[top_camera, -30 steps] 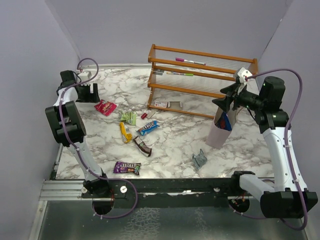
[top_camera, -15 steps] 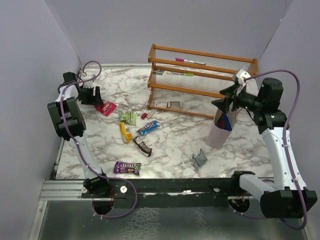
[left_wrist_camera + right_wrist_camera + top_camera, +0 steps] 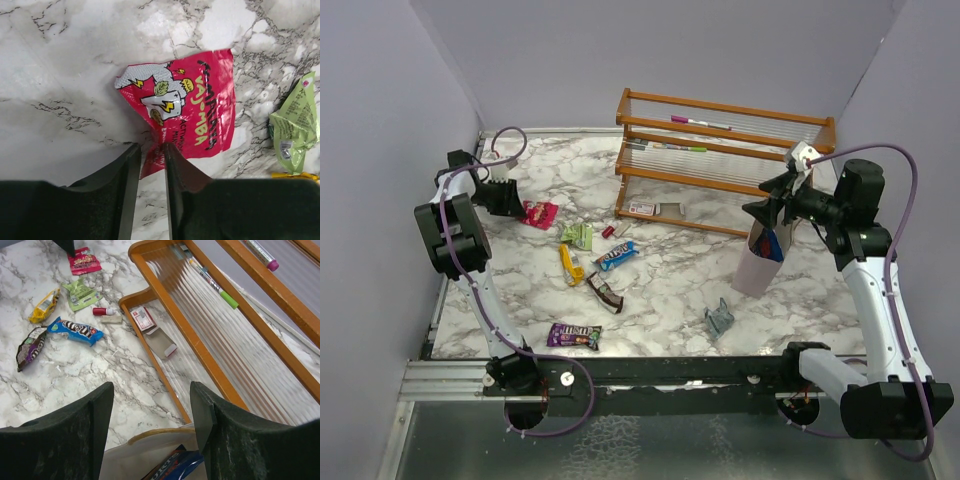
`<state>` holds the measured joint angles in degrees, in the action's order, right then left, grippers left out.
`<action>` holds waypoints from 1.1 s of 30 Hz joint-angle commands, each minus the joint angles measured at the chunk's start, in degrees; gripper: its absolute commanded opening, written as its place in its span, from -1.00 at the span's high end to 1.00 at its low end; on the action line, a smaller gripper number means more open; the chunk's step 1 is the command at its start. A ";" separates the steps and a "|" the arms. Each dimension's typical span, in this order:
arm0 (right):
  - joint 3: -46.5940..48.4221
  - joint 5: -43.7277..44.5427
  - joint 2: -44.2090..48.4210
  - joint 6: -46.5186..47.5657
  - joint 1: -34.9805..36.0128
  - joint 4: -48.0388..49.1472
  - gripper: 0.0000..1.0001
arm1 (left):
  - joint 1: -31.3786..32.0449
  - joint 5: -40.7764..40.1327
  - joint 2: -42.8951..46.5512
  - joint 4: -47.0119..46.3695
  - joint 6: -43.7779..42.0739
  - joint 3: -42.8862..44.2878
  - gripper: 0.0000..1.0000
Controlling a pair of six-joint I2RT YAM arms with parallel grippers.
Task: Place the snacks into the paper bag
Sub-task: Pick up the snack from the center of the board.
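Observation:
My left gripper (image 3: 152, 148) is shut on the near corner of a red snack packet (image 3: 195, 110) lying at the far left of the marble table (image 3: 541, 213). Green (image 3: 578, 235), yellow (image 3: 571, 264), blue-white (image 3: 616, 255) and dark brown (image 3: 603, 292) snacks lie mid-table. A purple one (image 3: 573, 335) and a grey-teal one (image 3: 719, 320) lie near the front. The pale paper bag (image 3: 758, 265) stands at the right. My right gripper (image 3: 152, 390) hangs open just above its rim (image 3: 145, 450), holding nothing. A blue-red snack (image 3: 177, 467) shows inside the bag.
A wooden rack with clear shelves (image 3: 720, 160) stands at the back, right behind the bag, with pens on it. A small red cylinder (image 3: 102, 311) and a flat card (image 3: 162, 341) lie at the rack's foot. Lilac walls close in on both sides.
My left gripper has closed from wide open onto the red packet's corner, and the packet has shifted slightly. The right arm has barely moved.

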<state>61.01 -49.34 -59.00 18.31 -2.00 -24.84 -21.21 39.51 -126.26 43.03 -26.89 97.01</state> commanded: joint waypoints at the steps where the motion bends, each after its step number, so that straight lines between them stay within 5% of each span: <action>1: -0.55 0.05 1.22 -0.11 -0.29 2.21 -0.26 | -0.32 4.03 -0.52 2.86 -3.64 0.07 0.56; 5: -0.36 -0.69 1.39 -0.39 -0.29 2.56 -0.27 | -0.11 7.32 0.68 6.72 -5.72 0.97 0.99; 20: 7.36 -8.13 -2.21 -1.67 0.04 -0.78 -0.30 | 5.53 10.12 19.31 15.13 -10.39 0.04 1.00; 33: 12.88 -15.05 -6.07 -9.32 4.44 0.87 -0.32 | 31.93 4.24 35.54 10.67 -3.53 -1.81 1.00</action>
<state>72.53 -59.64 -63.57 14.48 0.45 -26.46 3.42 45.30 -95.44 56.07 -33.21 95.70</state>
